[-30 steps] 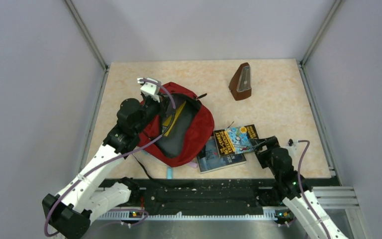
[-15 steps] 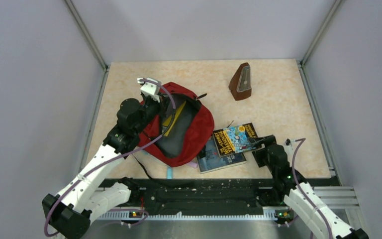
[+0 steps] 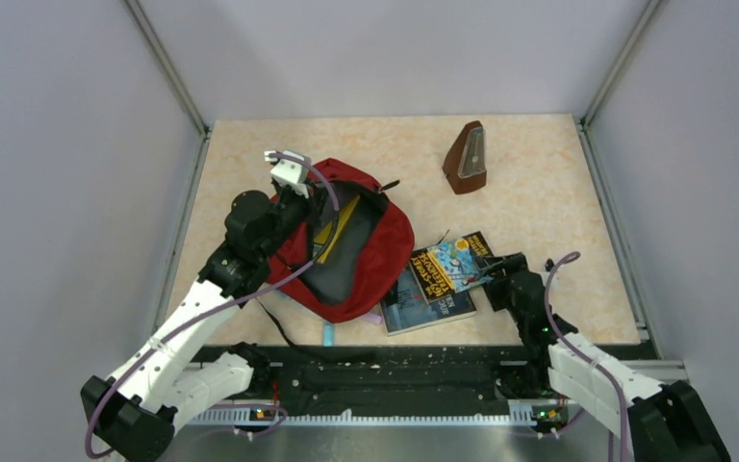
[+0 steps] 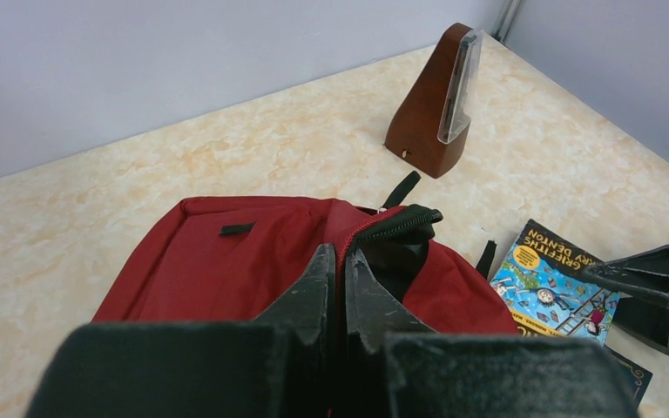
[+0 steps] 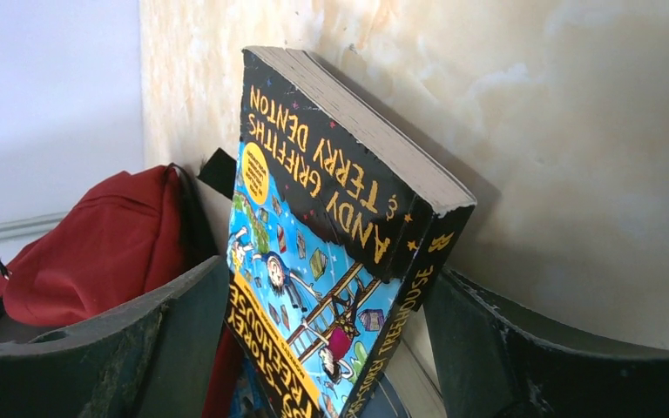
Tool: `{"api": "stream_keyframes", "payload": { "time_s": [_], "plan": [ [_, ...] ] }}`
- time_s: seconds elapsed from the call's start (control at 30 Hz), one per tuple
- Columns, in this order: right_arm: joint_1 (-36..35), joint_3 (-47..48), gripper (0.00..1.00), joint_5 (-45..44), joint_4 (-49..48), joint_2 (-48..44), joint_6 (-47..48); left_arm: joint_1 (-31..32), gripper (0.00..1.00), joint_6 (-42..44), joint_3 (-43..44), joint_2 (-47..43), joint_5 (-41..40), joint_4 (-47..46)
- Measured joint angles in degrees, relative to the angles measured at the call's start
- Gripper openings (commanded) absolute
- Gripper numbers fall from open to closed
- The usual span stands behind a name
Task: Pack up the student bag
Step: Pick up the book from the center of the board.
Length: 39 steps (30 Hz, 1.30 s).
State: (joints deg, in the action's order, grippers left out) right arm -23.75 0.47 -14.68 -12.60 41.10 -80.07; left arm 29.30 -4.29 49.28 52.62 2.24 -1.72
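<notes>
The student bag (image 3: 380, 252), a red backpack with its black-lined mouth open, lies left of centre on the table. My left gripper (image 3: 321, 227) is shut on the red fabric at the edge of the bag's (image 4: 244, 252) zipper opening, fingertips (image 4: 324, 261) pressed together. A colourful paperback (image 3: 454, 266) lies just right of the bag, partly on a dark book (image 3: 421, 310). My right gripper (image 3: 494, 275) stands open at its right end. In the right wrist view the paperback (image 5: 331, 192) fills the space between the two wide-set fingers (image 5: 183, 322).
A brown pyramid metronome (image 3: 467, 159) stands at the back right, also seen as the metronome (image 4: 440, 100) in the left wrist view. A yellow flat item (image 3: 343, 221) shows inside the bag's mouth. Metal rails and grey walls border the table.
My right arm has slid left toward the paperback, and the book has turned slightly, its far end swinging toward the back. The jaws have narrowed a little. The left arm holds still.
</notes>
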Motion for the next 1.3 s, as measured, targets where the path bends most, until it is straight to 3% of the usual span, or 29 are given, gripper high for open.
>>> {"api": "stream_keyframes", "payload": {
  "time_s": [0.13, 0.27, 0.6, 0.73, 0.87, 1.13, 1.3],
  "plan": [
    [0.0, 0.0, 0.71, -0.7, -7.9, 6.2, 2.4, 0.0, 0.00, 0.0, 0.0, 0.0, 0.0, 0.0],
    [0.0, 0.0, 0.56, -1.2, -15.5, 12.5, 4.7, 0.0, 0.00, 0.0, 0.0, 0.0, 0.0, 0.0],
    [0.0, 0.0, 0.00, -0.7, -39.5, 28.7, 12.8, 0.0, 0.00, 0.3, 0.0, 0.0, 0.0, 0.0],
    [0.0, 0.0, 0.00, 0.1, -44.4, 27.8, 16.9, 0.0, 0.00, 0.9, 0.0, 0.0, -0.2, 0.0],
    [0.0, 1.5, 0.00, -0.3, -37.6, 19.0, 21.8, 0.0, 0.00, 1.3, 0.0, -0.4, -0.2, 0.0],
    [0.0, 12.5, 0.00, -2.4, -11.3, -9.3, 34.7, 0.0, 0.00, 1.4, 0.0, -0.8, 0.2, 0.0],
    [0.0, 22.7, 0.00, 2.3, 1.5, -13.1, 38.0, 0.0, 0.00, 1.2, 0.0, -0.8, 1.0, 0.0]
  ]
}}
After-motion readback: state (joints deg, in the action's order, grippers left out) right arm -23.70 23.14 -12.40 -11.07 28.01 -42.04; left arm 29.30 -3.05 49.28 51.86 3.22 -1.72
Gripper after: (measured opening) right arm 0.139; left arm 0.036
